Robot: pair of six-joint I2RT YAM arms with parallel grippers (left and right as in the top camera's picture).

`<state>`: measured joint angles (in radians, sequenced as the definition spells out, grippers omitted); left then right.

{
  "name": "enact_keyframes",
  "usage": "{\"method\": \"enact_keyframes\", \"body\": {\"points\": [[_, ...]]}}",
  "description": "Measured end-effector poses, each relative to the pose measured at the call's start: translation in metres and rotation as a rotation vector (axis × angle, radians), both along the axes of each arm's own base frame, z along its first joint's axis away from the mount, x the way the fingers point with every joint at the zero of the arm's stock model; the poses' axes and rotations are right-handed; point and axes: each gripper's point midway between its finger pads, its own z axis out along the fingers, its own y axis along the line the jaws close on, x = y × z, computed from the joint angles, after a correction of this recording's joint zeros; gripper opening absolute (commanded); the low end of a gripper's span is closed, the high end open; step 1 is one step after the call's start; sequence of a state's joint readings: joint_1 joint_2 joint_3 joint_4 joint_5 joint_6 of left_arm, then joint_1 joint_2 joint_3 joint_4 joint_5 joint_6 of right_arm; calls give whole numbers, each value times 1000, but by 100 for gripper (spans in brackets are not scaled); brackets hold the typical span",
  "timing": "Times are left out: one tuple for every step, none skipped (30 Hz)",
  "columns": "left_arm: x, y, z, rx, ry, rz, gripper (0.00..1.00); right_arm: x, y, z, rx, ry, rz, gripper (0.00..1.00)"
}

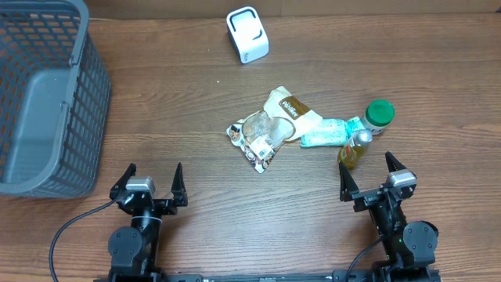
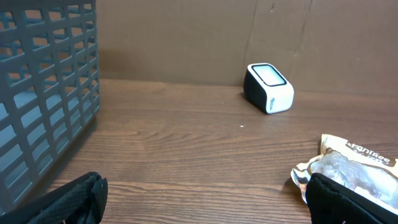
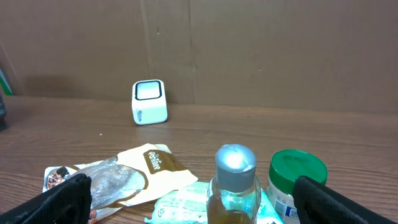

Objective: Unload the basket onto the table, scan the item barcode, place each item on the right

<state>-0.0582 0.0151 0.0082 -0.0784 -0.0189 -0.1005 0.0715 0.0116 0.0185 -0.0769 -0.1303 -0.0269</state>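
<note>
Down at the near edge of the table point(image 1: 235, 227), the two arms sit well apart. The left gripper point(image 1: 154, 168) has its black fingers spread wide with nothing between them, and only bare wood lies ahead of it. The right gripper point(image 1: 365, 166) is spread just as wide and also empty, pointing at a small heap of groceries.

Nearest to it is a small bottle point(image 1: 354, 149) of amber liquid with a silver cap. It stands upright just beyond the fingertips, not touching them. Right behind the bottle stands a jar with a green lid point(image 1: 379, 114). To the left of these, a pale green packet of wipes point(image 1: 324, 133) lies flat, right up against the bottle. Further left, a cream and brown snack pouch point(image 1: 288, 108) with a clear window lies crumpled. I can't make out a barcode on any of them.

Beyond the heap, close to the cardboard wall point(image 3: 249, 50) at the back, the white scanner point(image 1: 247, 34) sits alone with its window tilted upward. A grey plastic basket point(image 1: 88, 117) fills the left side from mid-table to the back.
</note>
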Motion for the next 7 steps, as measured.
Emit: {"method": "enact_keyframes", "body": {"points": [[0, 0, 0, 0, 0, 0, 100, 0, 0, 0, 0, 0, 0, 100], [0, 0, 0, 0, 0, 0, 100, 0, 0, 0, 0, 0, 0, 100], [0, 0, 0, 0, 0, 0, 100, 0, 0, 0, 1, 1, 0, 100], [0, 0, 0, 0, 0, 0, 100, 0, 0, 0, 0, 0, 0, 100], [0, 0, 0, 0, 0, 0, 100, 0, 0, 0, 0, 0, 0, 100], [0, 0, 0, 0, 0, 0, 100, 0, 0, 0, 0, 0, 0, 100], [0, 0, 0, 0, 0, 0, 100, 0, 0, 0, 0, 0, -1, 100]]}}
